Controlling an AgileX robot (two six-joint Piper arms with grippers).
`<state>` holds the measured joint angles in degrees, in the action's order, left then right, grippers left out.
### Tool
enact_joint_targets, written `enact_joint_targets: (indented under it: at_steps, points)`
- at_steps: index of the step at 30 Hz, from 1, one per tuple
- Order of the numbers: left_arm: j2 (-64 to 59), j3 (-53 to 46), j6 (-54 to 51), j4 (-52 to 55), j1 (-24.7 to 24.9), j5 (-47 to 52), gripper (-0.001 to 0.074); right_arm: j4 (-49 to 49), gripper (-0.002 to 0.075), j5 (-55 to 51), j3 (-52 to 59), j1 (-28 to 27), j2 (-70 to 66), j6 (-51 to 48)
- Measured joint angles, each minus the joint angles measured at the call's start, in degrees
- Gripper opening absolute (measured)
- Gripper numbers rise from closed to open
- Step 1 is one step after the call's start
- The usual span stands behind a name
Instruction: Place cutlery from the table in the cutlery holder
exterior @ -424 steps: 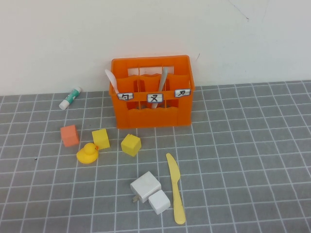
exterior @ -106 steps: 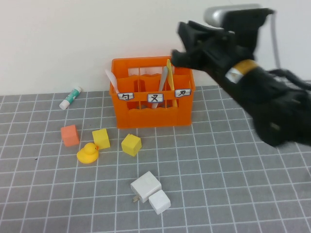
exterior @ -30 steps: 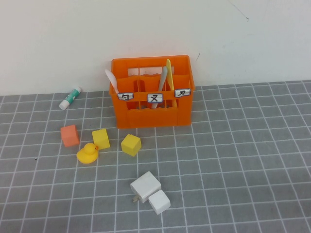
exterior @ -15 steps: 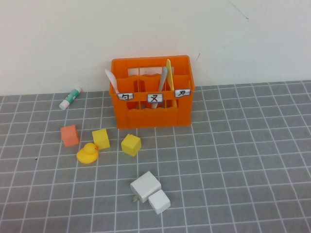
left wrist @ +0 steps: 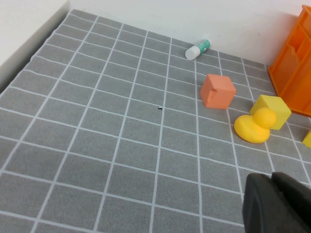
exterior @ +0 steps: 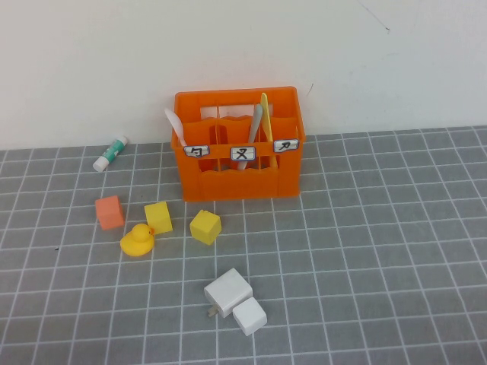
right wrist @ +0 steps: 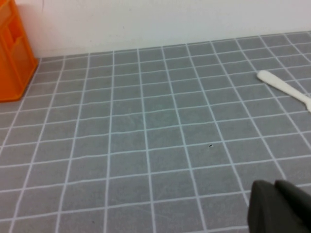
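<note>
The orange cutlery holder (exterior: 228,185) stands at the back of the table by the wall. A pale spoon (exterior: 174,125) sits in its left compartment, a grey fork (exterior: 254,125) in the middle and a yellow knife (exterior: 265,114) in the right. Neither arm shows in the high view. My left gripper (left wrist: 272,177) is shut and empty above the table, well in front of the holder. My right gripper (right wrist: 274,184) is shut and empty, well to the right of the holder (right wrist: 12,58). A pale slim piece (right wrist: 284,87), like a cutlery handle, lies flat on the table beyond it.
In front of the holder lie an orange cube (exterior: 109,212), two yellow cubes (exterior: 157,217) (exterior: 205,226) and a yellow duck (exterior: 138,240). Two white charger blocks (exterior: 228,293) (exterior: 249,316) sit nearer the front. A glue stick (exterior: 110,153) lies by the wall.
The knife that lay on the table earlier now stands in the holder. The right arm that reached over the holder has left the high view. My left gripper has moved down a little.
</note>
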<state>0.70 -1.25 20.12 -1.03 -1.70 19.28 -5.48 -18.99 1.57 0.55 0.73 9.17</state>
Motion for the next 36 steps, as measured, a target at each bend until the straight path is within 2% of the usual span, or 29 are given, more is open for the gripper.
enact_joint_targets:
  at_steps: [15,36]
  points:
    - [0.0,0.0,0.0,0.0,0.0,0.0,-0.0001,1.73,-0.0003,-0.21,-0.1,0.72,0.0,-3.98]
    - [0.0,0.0,-0.11,0.0,0.0,0.0,-0.0001,1.99,-0.0003,-0.28,-0.1,0.72,0.0,-4.12]
